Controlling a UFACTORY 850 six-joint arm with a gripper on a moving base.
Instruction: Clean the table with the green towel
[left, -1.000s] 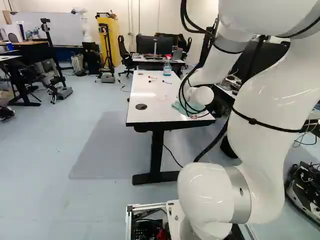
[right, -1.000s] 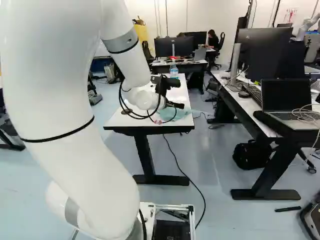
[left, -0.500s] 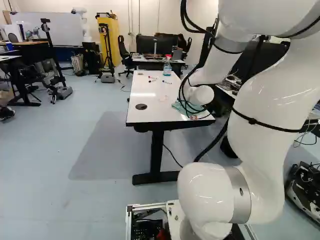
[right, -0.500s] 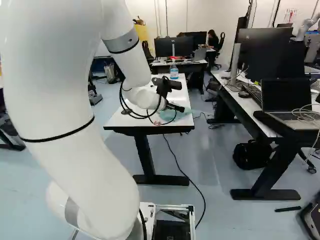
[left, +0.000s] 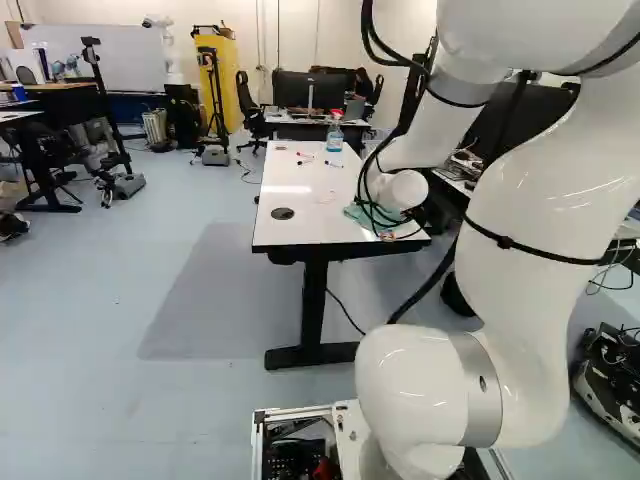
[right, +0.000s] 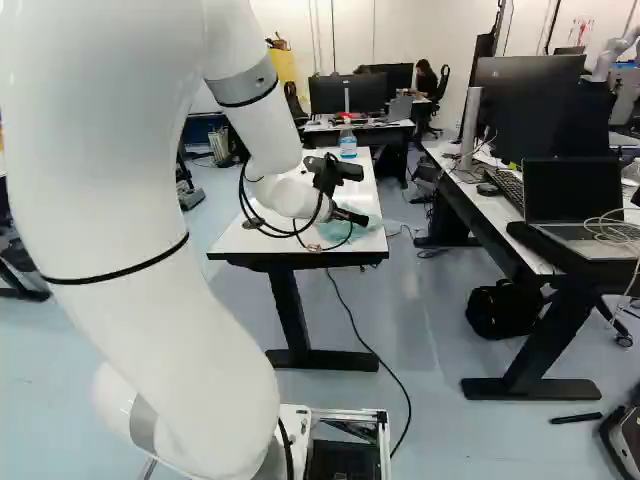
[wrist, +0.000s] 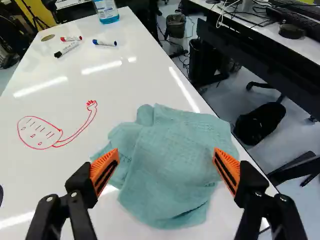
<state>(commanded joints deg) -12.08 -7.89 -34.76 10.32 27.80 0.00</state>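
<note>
The green towel (wrist: 170, 165) lay rumpled on the white bench (wrist: 145, 80), close to its near right corner in the left base view. The fingers (wrist: 104, 169) stood wide open, one toward either side of the towel; whether they touched it could not be told. Beside the towel was a red drawing (wrist: 40, 131) on the benchtop. Farther along lay a red marker (wrist: 71, 38), a black marker (wrist: 66, 49) and a blue marker (wrist: 105, 43), with a bottle (wrist: 106, 11) beyond them.
</note>
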